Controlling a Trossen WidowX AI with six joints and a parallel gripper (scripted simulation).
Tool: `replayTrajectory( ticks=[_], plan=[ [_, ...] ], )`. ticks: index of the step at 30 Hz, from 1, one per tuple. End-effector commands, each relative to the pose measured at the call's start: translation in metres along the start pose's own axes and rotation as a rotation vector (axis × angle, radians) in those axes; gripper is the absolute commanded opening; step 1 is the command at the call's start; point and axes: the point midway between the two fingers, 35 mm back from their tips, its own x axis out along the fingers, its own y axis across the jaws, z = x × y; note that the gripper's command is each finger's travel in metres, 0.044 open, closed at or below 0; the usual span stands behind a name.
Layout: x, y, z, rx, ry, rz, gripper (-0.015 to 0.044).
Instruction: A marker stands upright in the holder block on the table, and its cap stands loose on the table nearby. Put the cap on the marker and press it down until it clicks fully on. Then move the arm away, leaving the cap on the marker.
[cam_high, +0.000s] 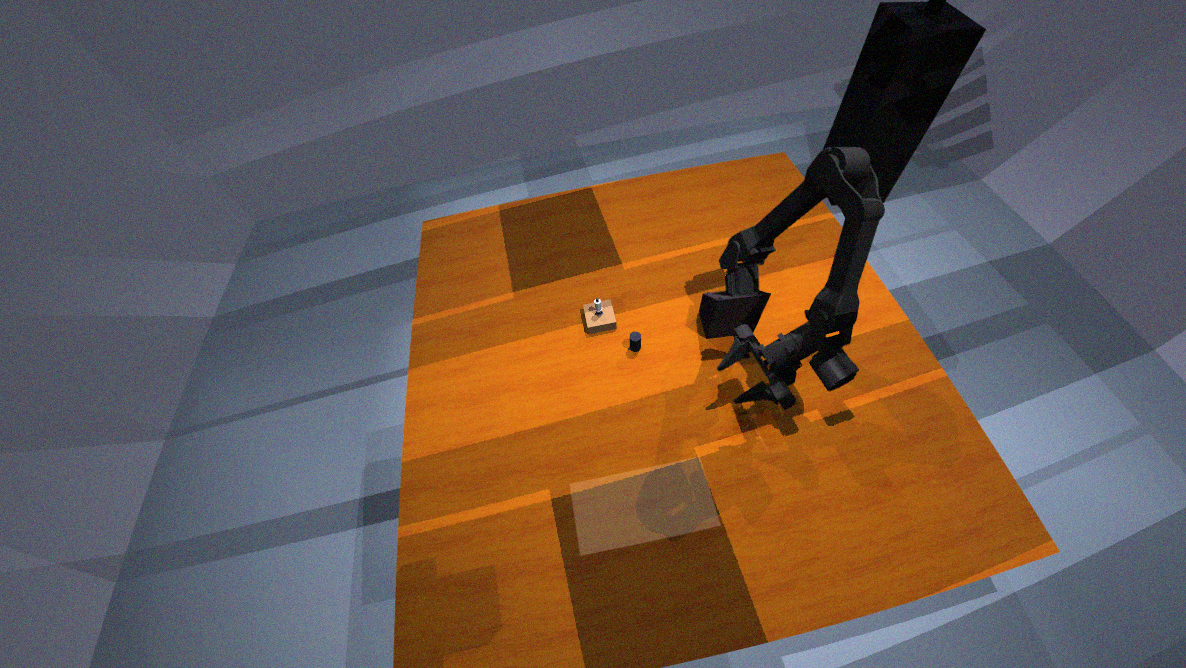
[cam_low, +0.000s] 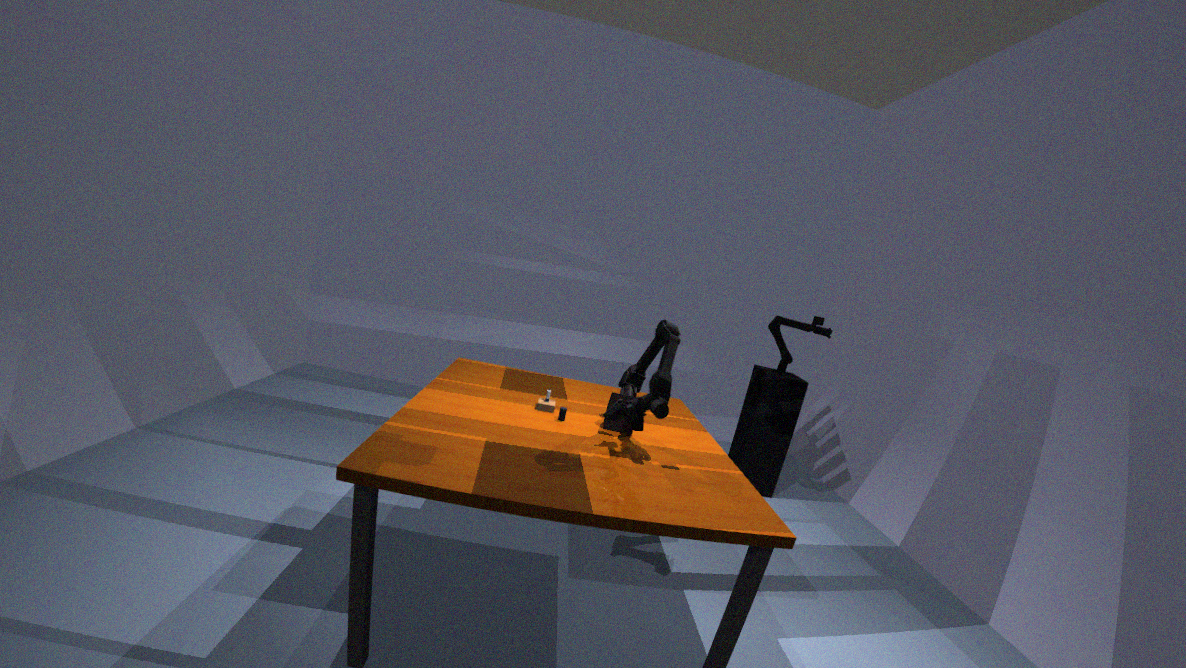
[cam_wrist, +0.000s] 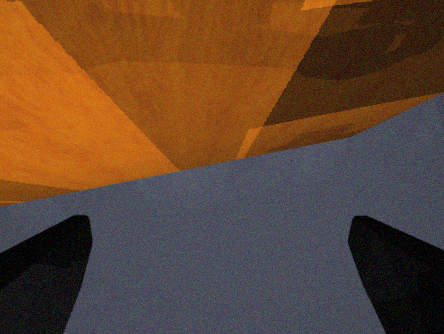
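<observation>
End effector: spread wide, holding nothing, well apart from the cap.
Cap: loose and upright on the desk, near the holder block.
Marker: upright, uncapped.
Risk: a finger clipping the cap could topple it.
</observation>
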Motion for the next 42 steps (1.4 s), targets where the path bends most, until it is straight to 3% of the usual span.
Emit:
replayTrajectory(
  ticks=[1,6,13,22,30,33,42],
  plan=[
    [0.000,0.000,-0.001,0.012,-0.006,0.005,0.0374],
    [0.014,0.004,-0.024,0.335,-0.137,0.146,0.0243],
    [0.043,0.025,-0.068,0.880,-0.273,0.422,0.0243],
    [0.088,0.090,-0.118,1.571,-0.307,0.858,0.0243],
    [0.116,0.164,-0.142,2.088,-0.153,1.255,0.0243],
    [0.119,0.186,-0.144,2.205,-0.082,1.355,0.0243],
    [0.136,0.196,-0.114,2.213,-0.074,1.363,0.0243]
  ],
)
